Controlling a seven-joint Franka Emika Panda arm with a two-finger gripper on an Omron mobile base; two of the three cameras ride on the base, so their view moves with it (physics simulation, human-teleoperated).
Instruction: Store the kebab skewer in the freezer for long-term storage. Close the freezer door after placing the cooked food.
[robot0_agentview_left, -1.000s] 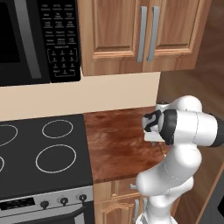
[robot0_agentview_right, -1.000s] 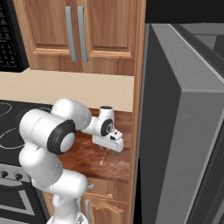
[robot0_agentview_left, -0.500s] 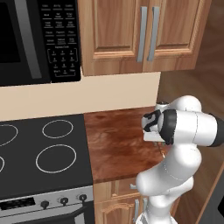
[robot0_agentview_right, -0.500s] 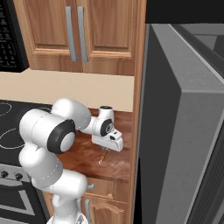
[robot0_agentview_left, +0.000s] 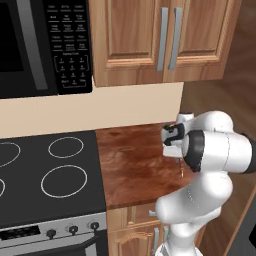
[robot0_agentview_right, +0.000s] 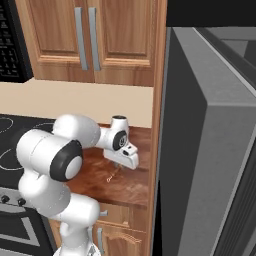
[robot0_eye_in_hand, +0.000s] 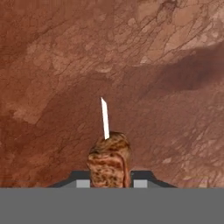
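1. Presently, hand (robot0_eye_in_hand: 109, 183): clenched on the kebab skewer (robot0_eye_in_hand: 108, 159); in the hand view the brown-orange meat sits squarely between the two dark tips, touching both.
2. Kebab skewer, axis: its long axis lies crosswise to the hand's own line, roughly level; the pale pointed end of the stick projects beyond the meat, out to one side over the tabletop (robot0_eye_in_hand: 52, 65).
3. Kebab skewer, place: over the reddish-brown tabletop (robot0_agentview_right: 125, 182), at its right end; in the right base view the thin stick (robot0_agentview_right: 114, 175) is below the hand (robot0_agentview_right: 125, 159), near the surface; whether the tip touches it cannot be told.
4. Freezer door (robot0_agentview_right: 197, 150): the tall grey slab stands to the arm's right, past the wooden side panel (robot0_agentview_right: 159, 100); it appears swung open, edge toward the camera.
5. Governing relation, as judged: the load lies in the hand already, so the coming move turns on the freezer lying well apart to the right; the stick lies crosswise, and lifting clear of the tabletop should come before swinging that way.
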